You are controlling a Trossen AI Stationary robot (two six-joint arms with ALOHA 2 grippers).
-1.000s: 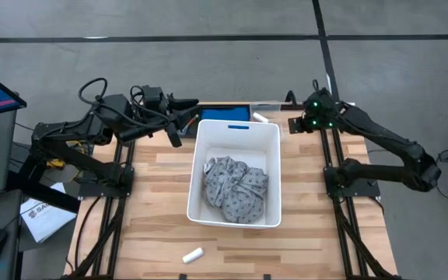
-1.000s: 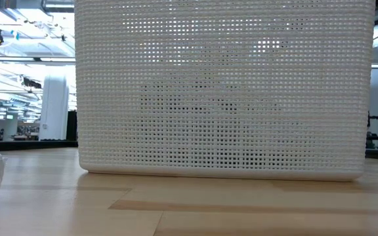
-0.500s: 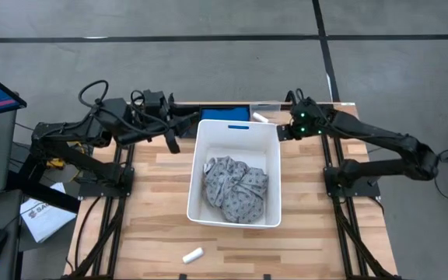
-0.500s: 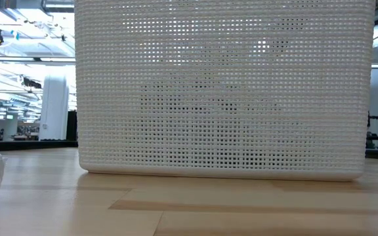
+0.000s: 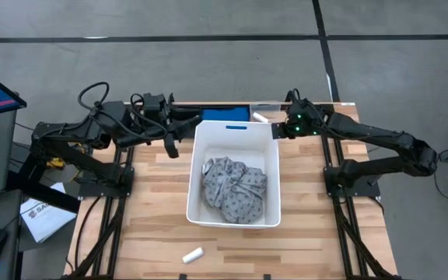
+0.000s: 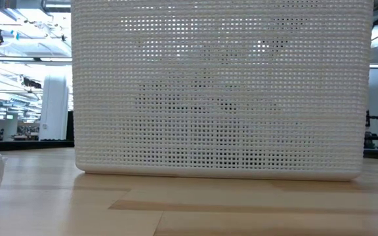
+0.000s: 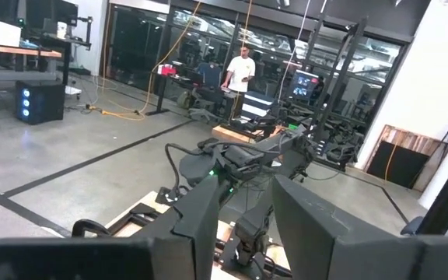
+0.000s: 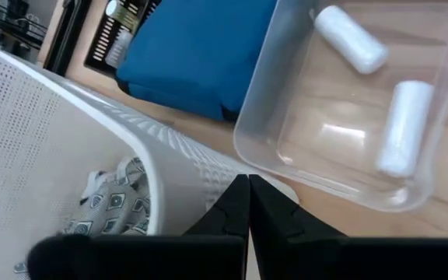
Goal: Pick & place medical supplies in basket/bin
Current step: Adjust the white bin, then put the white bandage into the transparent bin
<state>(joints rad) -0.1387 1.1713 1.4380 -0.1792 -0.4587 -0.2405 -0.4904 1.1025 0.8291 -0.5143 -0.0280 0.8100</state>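
White rolls (image 8: 351, 38) lay in a clear tray (image 8: 286, 152) just beyond the right gripper (image 8: 246, 204), whose fingers were pressed together beside the basket (image 8: 61, 132).

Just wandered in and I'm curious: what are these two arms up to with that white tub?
They are sorting medical supplies into the white basket. A grey speckled cloth already lies inside it. The right arm's tool, shut and empty, hovers at the basket's far right corner, near a clear tray holding two white rolls. The left arm's tool, open, waits beside the basket's left wall. Another roll lies loose on the table's near edge.
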